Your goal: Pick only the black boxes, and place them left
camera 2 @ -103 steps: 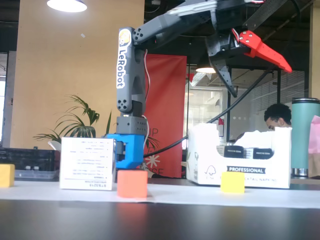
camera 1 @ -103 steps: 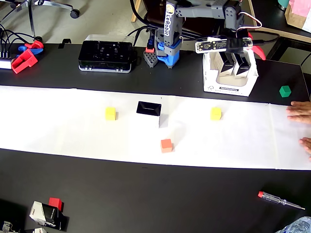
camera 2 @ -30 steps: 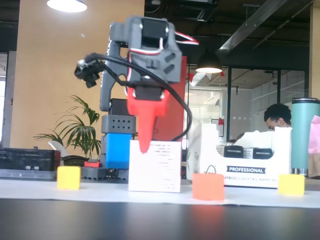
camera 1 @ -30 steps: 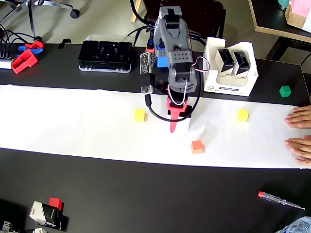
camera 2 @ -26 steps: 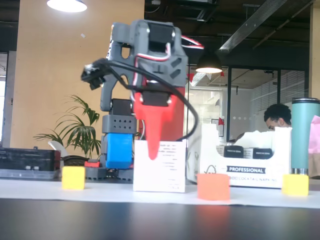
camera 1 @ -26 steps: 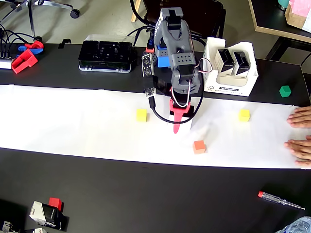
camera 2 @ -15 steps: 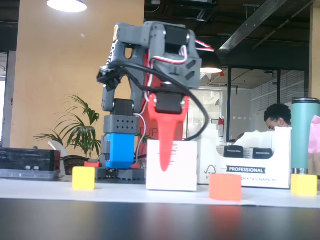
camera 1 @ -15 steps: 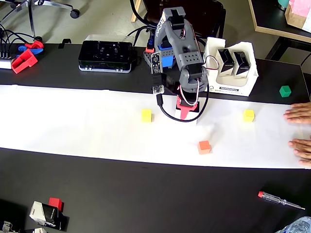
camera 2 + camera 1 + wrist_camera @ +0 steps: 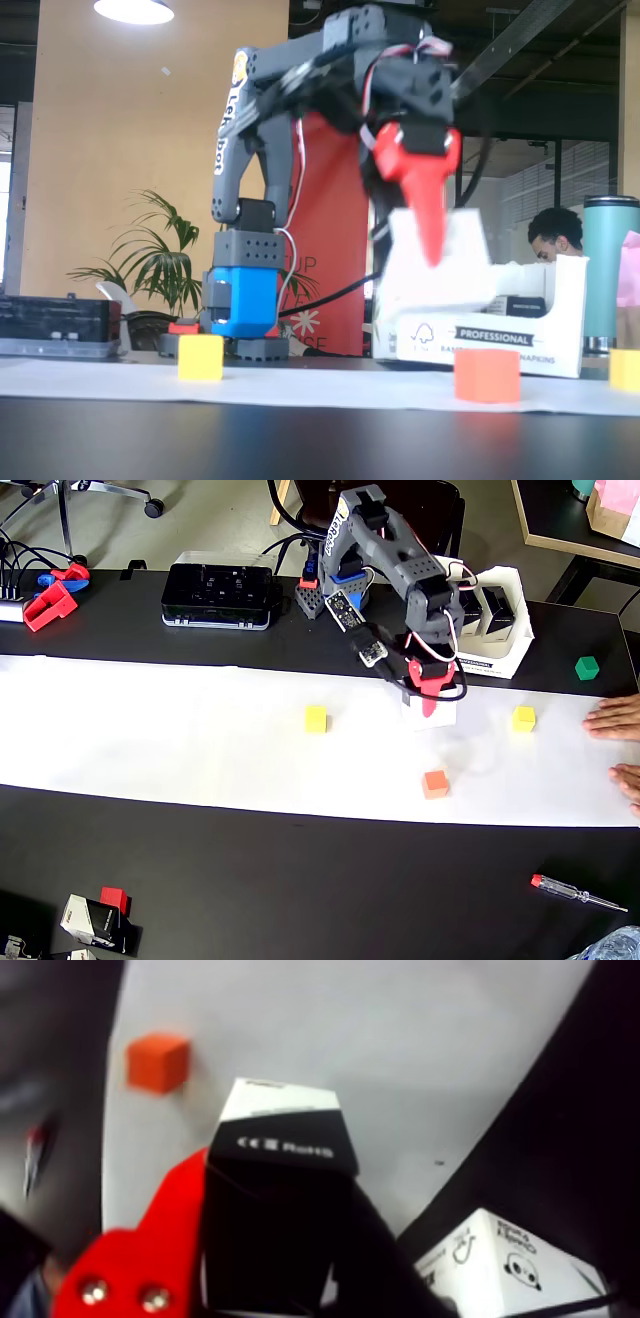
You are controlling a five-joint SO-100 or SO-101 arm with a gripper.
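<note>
A glossy black box (image 9: 276,1217) with a white end face and small white print sits against the red finger (image 9: 143,1255) of a grey arm (image 9: 385,550) with a blue base. Two yellow cubes (image 9: 316,718), an orange cube (image 9: 435,784) and a green cube (image 9: 587,667) dot the white paper strip (image 9: 150,730) and black table (image 9: 300,890). The white carton (image 9: 500,655) bears black lettering.
</note>
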